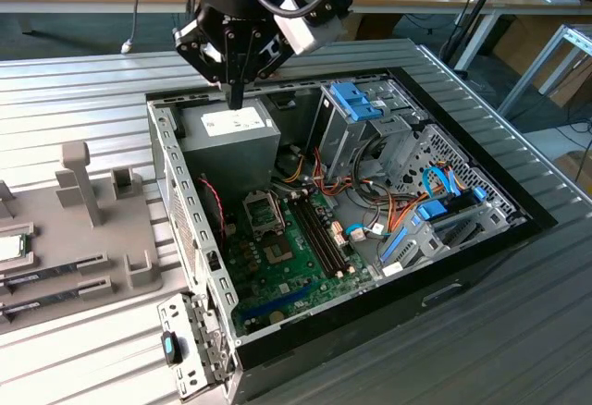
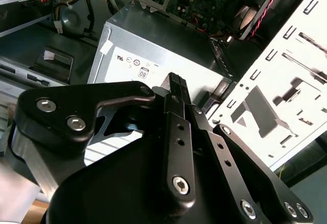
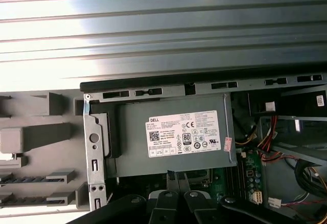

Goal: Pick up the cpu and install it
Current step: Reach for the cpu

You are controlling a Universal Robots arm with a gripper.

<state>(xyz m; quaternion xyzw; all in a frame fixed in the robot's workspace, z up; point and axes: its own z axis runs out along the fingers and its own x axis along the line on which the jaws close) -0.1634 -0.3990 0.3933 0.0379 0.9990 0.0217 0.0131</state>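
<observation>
The cpu (image 1: 11, 246), a small silver square with a green rim, lies in the grey fixture (image 1: 83, 239) at the exterior view's left edge. My gripper (image 1: 235, 100) hangs well to the right of it, above the grey power supply box (image 1: 231, 137) in the open computer case (image 1: 166, 174). The fingers are pressed together with nothing between them, as both wrist views show (image 2: 176, 83) (image 3: 177, 177). The open socket frame (image 1: 262, 211) sits on the green motherboard (image 1: 287, 266), below the power supply.
Long memory sticks (image 1: 55, 271) lie in the fixture's slots near the cpu. Grey posts (image 1: 76, 178) rise from the fixture. Drive cages with blue latches (image 1: 356, 100) and orange cables (image 1: 370, 211) crowd the case's right half. The bench has ribbed metal slats (image 1: 92, 81).
</observation>
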